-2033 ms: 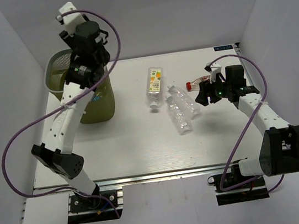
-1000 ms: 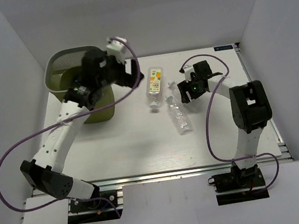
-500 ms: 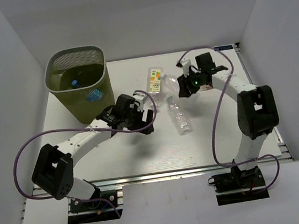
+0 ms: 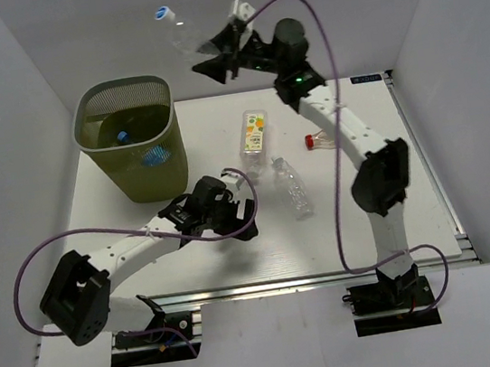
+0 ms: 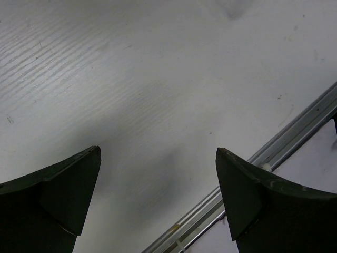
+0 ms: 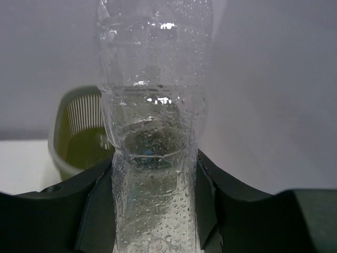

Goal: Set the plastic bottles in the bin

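Above and right of the bin (image 4: pixel 140 180), right gripper (image 4: pixel 207 54) clamps a bottle (image 4: pixel 180 35); release only once directly over it. Left gripper (image 5: pixel 158 153) spread wide, empty.

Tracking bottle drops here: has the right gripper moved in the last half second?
Yes. The right gripper, shut on a bottle, swung up and left, nearer the bin.

no legible text, bottle label (image 4: pixel 254 133) too small to read

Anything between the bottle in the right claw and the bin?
Nothing visible. The bottle in the right claw is raised in open air, the bin is uncovered, and the left claw is low over the table.
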Robot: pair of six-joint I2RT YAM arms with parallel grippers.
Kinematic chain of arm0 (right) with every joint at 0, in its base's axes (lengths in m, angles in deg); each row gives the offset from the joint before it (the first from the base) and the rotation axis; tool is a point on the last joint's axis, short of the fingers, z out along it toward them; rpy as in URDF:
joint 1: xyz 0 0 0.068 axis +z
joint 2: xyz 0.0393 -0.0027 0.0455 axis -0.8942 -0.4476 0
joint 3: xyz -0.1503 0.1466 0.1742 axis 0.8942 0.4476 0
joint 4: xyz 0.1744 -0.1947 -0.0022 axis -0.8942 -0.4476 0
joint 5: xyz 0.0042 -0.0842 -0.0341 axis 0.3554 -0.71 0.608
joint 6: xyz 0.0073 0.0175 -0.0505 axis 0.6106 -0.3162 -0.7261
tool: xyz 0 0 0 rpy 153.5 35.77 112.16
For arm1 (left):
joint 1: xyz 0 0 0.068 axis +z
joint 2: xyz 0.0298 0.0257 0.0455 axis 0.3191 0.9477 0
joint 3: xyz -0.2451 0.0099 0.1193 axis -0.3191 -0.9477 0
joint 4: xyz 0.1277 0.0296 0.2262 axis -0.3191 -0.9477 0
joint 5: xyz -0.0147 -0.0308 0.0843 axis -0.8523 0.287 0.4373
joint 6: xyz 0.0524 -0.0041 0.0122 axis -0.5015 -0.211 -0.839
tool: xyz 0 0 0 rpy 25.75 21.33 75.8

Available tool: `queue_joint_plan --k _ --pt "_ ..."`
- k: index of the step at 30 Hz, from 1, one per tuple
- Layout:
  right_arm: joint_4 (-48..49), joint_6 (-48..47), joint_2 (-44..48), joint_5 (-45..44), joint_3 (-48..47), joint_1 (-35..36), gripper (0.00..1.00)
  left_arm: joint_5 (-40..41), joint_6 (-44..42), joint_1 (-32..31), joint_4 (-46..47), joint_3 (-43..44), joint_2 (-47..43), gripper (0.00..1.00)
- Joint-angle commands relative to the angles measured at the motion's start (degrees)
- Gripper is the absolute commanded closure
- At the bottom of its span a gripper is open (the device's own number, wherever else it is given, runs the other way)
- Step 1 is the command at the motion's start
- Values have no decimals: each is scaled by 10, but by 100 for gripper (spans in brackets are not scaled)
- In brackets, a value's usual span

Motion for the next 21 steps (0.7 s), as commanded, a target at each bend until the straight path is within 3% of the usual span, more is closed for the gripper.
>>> queue_joint_plan --k 1,2,6,9,13,17,21 --pt "150 80 -85 -31 -110 52 81 8 25 -13 5 -14 -43 0" --pt "172 83 -131 -57 -166 66 81 16 25 -13 5 -14 -53 0" --pt "260 60 -158 -132 -160 108 78 22 48 -25 0 -25 -67 0" --pt "271 52 -176 -155 -177 137 71 22 59 -38 0 -25 -67 0" --pt "279 48 -219 -193 -191 164 47 22 67 -51 -6 -10 -52 0" --pt "280 44 -238 -218 -199 177 15 17 72 -75 -6 32 -17 0" --pt "274 40 -238 -215 -199 177 10 17 78 -94 6 46 8 0"
